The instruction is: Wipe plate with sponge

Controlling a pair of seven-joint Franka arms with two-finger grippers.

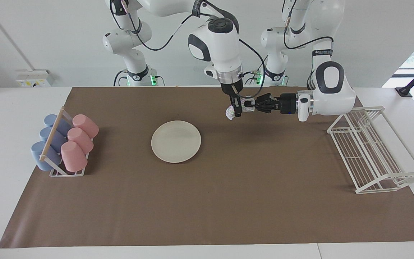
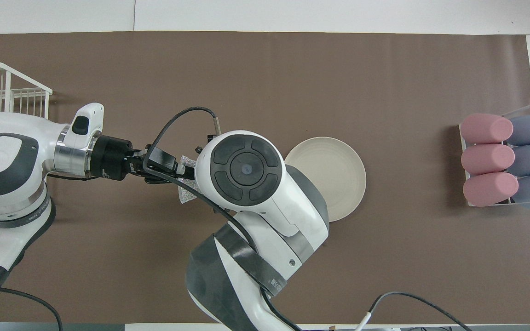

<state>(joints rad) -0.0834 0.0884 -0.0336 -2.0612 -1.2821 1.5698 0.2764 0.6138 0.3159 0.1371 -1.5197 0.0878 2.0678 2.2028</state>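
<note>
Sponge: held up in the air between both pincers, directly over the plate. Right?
Not quite. The sponge is up in the air between the left pincer and the right pincer, but over bare brown mat, toward the left arm's end from the plate. The facing view shows it.
</note>
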